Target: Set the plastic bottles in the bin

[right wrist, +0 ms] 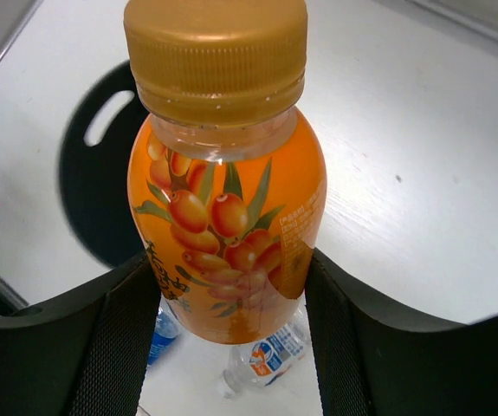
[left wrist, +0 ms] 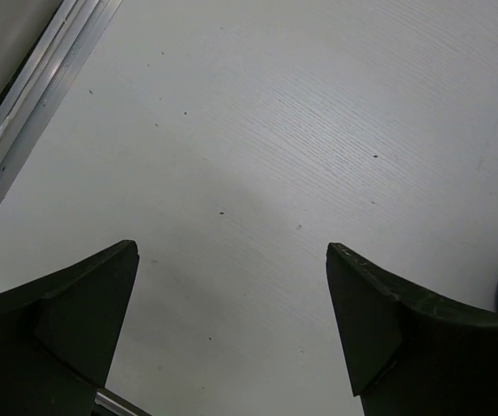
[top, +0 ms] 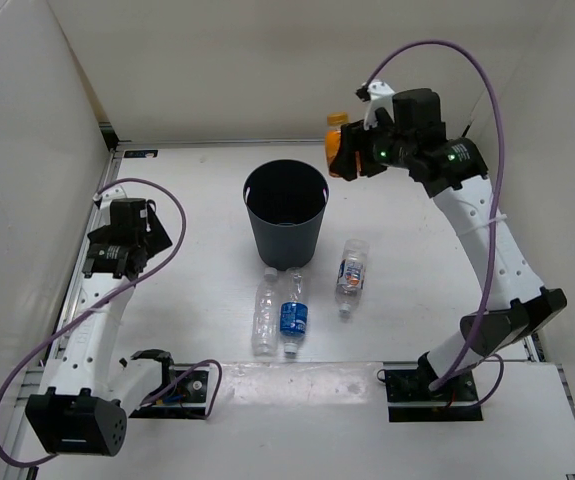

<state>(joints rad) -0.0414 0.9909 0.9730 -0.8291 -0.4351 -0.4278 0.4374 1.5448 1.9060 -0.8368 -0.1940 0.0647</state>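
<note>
The right jaws pinch the orange bottle (right wrist: 227, 217) by its lower body, one jaw pressed to each side, its gold cap (right wrist: 216, 52) toward the wrist camera. The bottle hangs in the air above the bench (top: 187, 200), just beyond and to the right of the bin (top: 285, 215), which stands upright mid-bench. In front of the bin three more bottles lie on their sides. The plain clear bottle (top: 264, 312) and the blue-label bottle (top: 294, 314) lie close side by side, and the white-blue bottle (top: 351, 268) lies a little to their right. The left jaws are spread wide and hold nothing, over bare bench well left of the bin.
</note>
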